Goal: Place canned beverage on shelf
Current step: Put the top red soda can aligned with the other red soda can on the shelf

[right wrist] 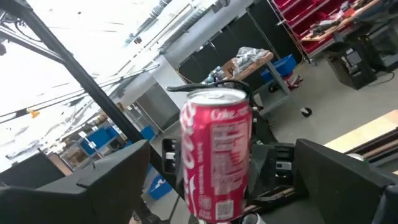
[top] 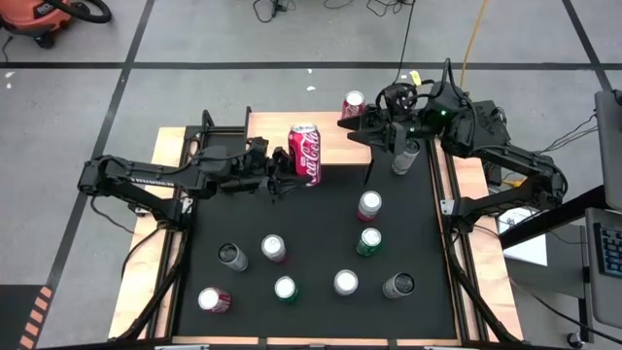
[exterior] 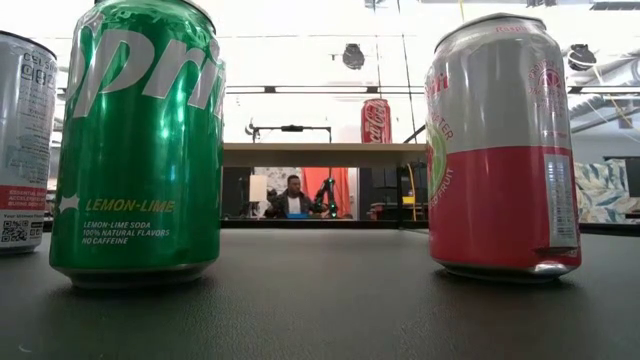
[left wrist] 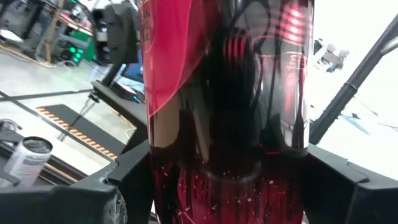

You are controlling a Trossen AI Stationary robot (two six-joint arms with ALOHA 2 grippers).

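Note:
My left gripper (top: pixel 284 178) is shut on a red Coca-Cola can (top: pixel 305 154), held high. In the high view the can shows over the near edge of the wood-topped shelf (top: pixel 272 126) at the table's far side. The can also shows in the right wrist view (right wrist: pixel 214 155), about upright. It is out of the low view. A second red can (top: pixel 353 104) stands on its base on the shelf top (exterior: pixel 300 154) and also shows in the low view (exterior: pixel 376 120). My right gripper (top: pixel 374 136) is open and empty, to the held can's right, pointing at it. My left gripper pinches the lower half of the can's side wall (left wrist: pixel 186 186) between its two fingers (left wrist: pixel 118 193). The fingers come level from the table's left. The can is lifted clear of table and shelf, top up and about upright.
Several cans stand on the black table: a silver one (top: pixel 406 156) just below my right gripper, others at mid table (top: pixel 369 204) and along the near edge. A green Sprite can (exterior: pixel 135 140) and a pink-and-white can (exterior: pixel 500 150) stand nearest. A person (exterior: pixel 290 200) sits beyond the table.

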